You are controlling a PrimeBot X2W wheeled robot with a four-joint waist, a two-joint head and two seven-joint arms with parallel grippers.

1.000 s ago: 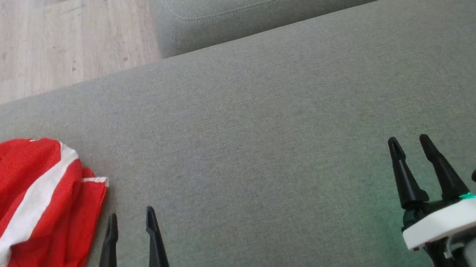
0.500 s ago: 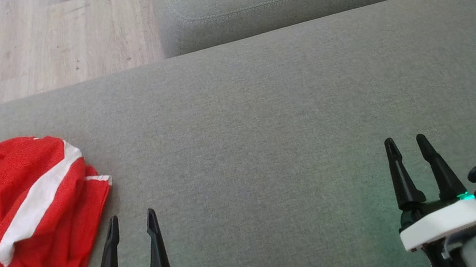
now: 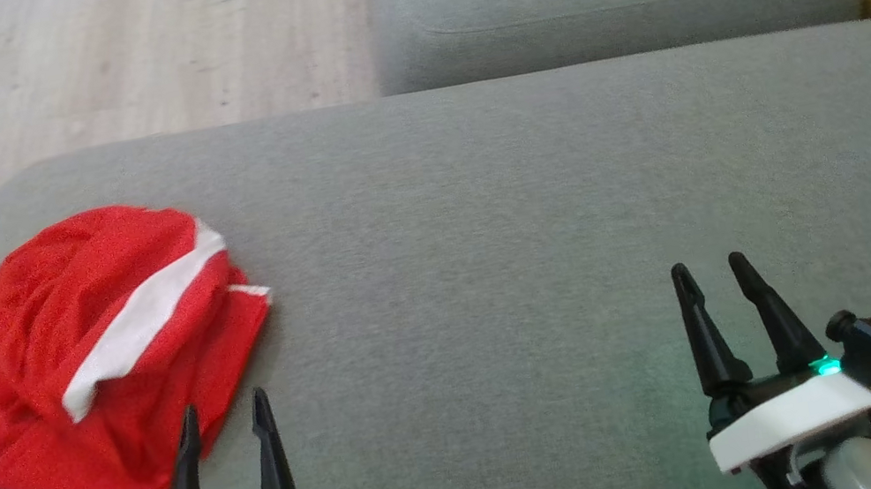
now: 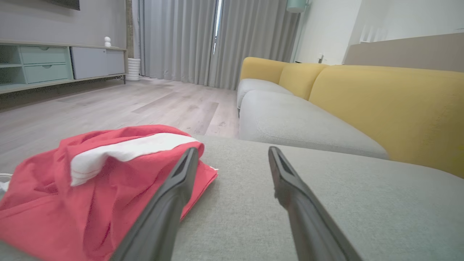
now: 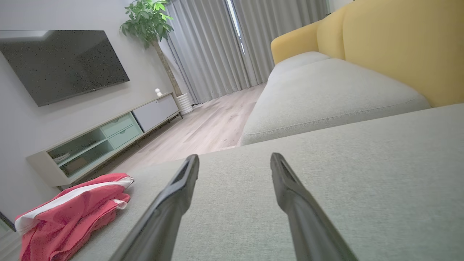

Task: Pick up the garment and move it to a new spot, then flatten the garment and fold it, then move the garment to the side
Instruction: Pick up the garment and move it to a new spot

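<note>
- Over the last second the whole head view has slid to the right, so the camera has turned toward the left end of the seat; the heap itself has kept its shape and place
- The red garment (image 3: 104, 348) with its white stripe lies crumpled by the left edge of the grey seat cushion (image 3: 491, 253), toward the far left corner
- The left gripper (image 3: 222, 403) stands with jaws spread wide and empty at the garment's near right hem; in the left wrist view one finger crosses the red cloth, but contact cannot be told
- The right gripper (image 3: 706, 264) is likewise wide and empty, over bare cushion near the near right edge, well apart from the garment
- Judged from this, pick-up has not begun; the turn sets the left arm up to reach in and pinch the cloth
</note>
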